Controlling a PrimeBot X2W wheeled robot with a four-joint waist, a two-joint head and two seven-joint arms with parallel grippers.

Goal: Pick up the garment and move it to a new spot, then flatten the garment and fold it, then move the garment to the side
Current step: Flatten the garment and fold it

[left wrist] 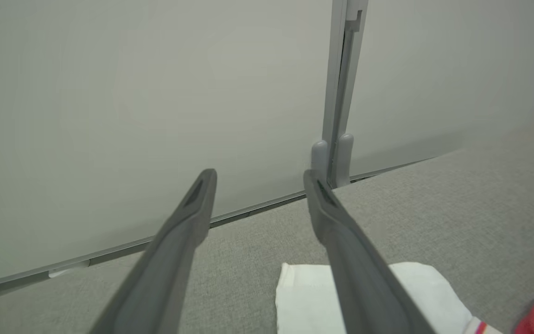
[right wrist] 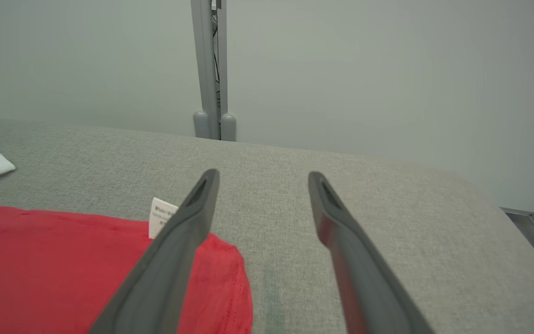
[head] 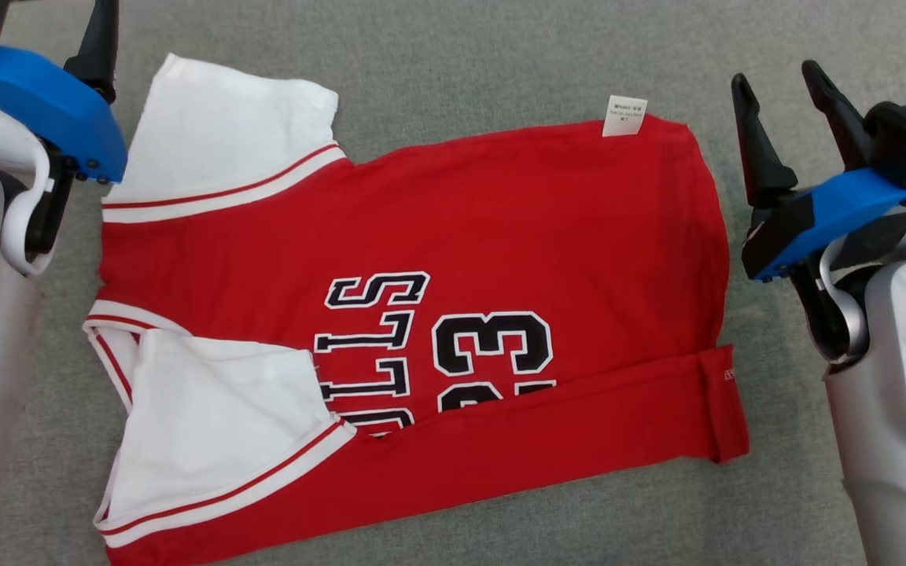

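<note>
Head view: the garment, a red jersey with white sleeves, lies spread on the grey bench, with its near long edge folded up over the lower part of the black numerals. My left jaws stand wide apart, holding nothing, just beside the garment's far white sleeve. My right jaws stand equally wide apart and empty, just off the garment's hem corner that carries the white label.
</note>
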